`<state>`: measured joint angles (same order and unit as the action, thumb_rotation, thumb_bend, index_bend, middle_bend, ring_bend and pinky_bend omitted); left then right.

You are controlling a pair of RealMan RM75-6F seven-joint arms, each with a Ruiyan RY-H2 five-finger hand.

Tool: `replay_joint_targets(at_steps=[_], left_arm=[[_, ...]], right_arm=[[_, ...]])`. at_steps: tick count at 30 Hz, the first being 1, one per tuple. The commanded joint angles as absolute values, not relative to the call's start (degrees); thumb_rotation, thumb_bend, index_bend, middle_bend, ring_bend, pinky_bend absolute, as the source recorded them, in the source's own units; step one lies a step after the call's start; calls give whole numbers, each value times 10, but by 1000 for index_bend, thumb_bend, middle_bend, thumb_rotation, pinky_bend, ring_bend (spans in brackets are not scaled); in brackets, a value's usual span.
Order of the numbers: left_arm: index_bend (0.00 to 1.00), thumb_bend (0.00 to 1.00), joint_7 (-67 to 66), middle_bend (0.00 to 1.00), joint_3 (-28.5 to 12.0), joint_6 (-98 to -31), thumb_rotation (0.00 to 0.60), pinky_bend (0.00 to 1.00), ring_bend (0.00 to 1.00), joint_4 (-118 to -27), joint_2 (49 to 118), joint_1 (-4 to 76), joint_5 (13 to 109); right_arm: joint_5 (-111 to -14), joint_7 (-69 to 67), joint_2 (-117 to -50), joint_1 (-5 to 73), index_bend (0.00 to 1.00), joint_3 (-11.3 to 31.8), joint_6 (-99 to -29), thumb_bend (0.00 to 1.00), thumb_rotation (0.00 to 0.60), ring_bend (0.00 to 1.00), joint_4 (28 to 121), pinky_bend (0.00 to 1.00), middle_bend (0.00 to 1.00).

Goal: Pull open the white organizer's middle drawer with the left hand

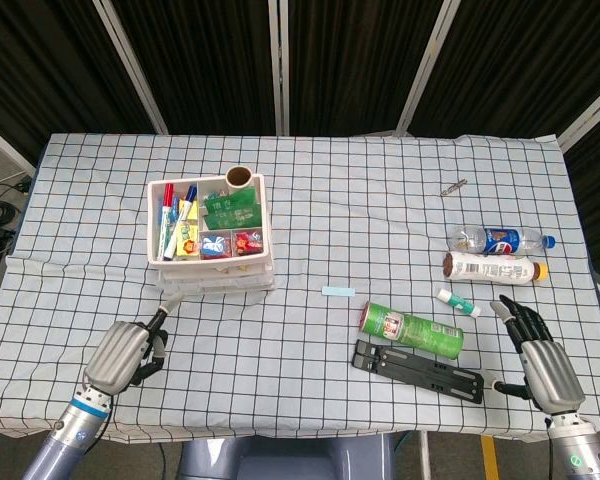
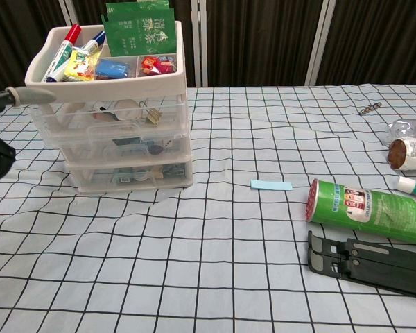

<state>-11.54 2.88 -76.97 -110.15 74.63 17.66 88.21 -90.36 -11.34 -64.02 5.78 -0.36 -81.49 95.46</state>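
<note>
The white organizer (image 1: 212,240) stands at the left of the checked table; its top tray holds markers and packets. In the chest view the organizer (image 2: 111,118) shows three clear drawers, and the middle drawer (image 2: 128,142) sits flush with the others. My left hand (image 1: 120,356) lies near the table's front edge, left of and below the organizer, apart from it. Its fingers are curled with one finger (image 2: 28,94) stretched out, and it holds nothing. My right hand (image 1: 538,362) rests at the front right with its fingers spread and nothing in them.
A green can (image 1: 410,328) lies above a black stand (image 1: 420,368) at the front right. Two bottles (image 1: 500,240) (image 1: 490,267) and a small tube (image 1: 460,302) lie at the right. A light blue slip (image 1: 337,291) is mid-table.
</note>
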Motion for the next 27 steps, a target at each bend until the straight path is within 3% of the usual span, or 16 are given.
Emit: replay_joint_targets(at_steps=[1,12,27], left_arm=[[0,874,-217,776,-10,-768,600,700,752,-1181,719,178,814],[2,875,-310,785,-70,-693,600,707,759,-1263,699,248,623],[51,880,-337,787,-79,-680,600,707,761,-1257,722,297,534]], right_arm=[[-902,-115,-639,58,12,-3,-815,111,600,0,955,0,0],[-903,-123,-637,59,12,-3,-813,111,600,0,954,0,0],[-903,-127,-636,59,12,-3,-812,111,600,0,954,0,0]])
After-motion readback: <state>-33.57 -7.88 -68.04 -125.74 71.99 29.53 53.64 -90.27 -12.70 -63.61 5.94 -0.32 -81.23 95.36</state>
